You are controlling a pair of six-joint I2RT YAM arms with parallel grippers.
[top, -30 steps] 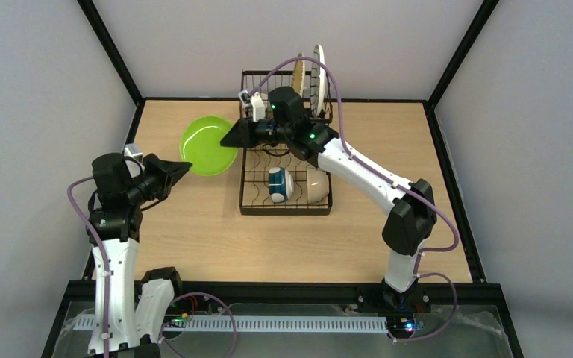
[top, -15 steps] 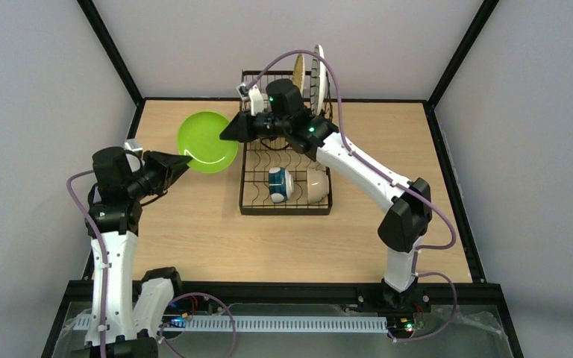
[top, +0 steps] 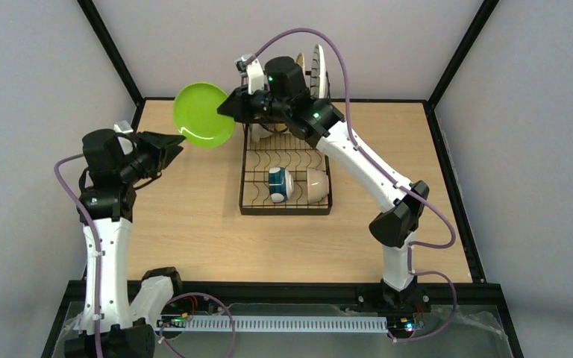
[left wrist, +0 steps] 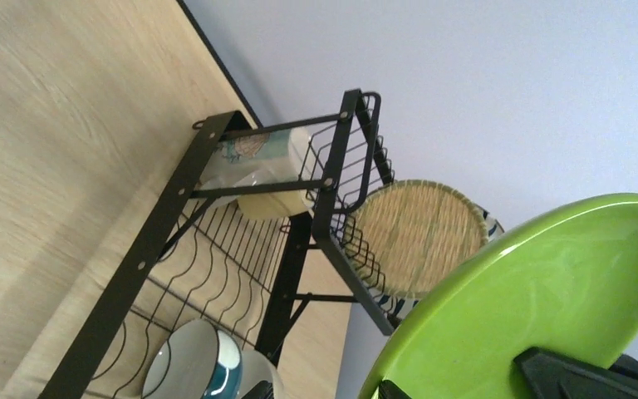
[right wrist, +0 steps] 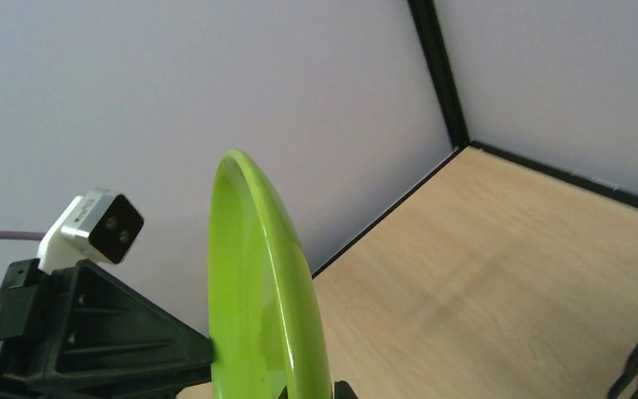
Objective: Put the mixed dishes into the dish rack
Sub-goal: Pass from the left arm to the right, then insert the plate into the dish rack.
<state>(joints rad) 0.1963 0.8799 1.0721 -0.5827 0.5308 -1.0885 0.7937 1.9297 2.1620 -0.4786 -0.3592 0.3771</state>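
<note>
Top external view: green plate (top: 202, 113) is up in the air, off the table (top: 194, 231), left of the rack (top: 285, 211) and near its far end, tilted close to upright. Right gripper (top: 227, 113) is clamped on the plate's right rim, arm reaching over the rack. Left gripper (top: 180, 142) meets the plate's lower left rim. In the left wrist view a dark finger sits on each side of that rim with the plate between them, but I can't tell whether they are pinching or just around it. Right wrist view shows the plate edge-on with the left gripper and its camera pressed in against it from the left side; the right fingers barely show at the bottom of the picture, one on each side of the rim. In the rack, blue-white bowl (top: 277, 184) and white bowl (top: 316, 183) lie on their sides at the near end, just beside each other. Woven plate (top: 298, 64) and striped plate (top: 318, 63) stand upright at the far end. Left wrist view shows a printed mug (left wrist: 253, 151) and a yellow mug (left wrist: 272, 202) in the raised basket.
</note>
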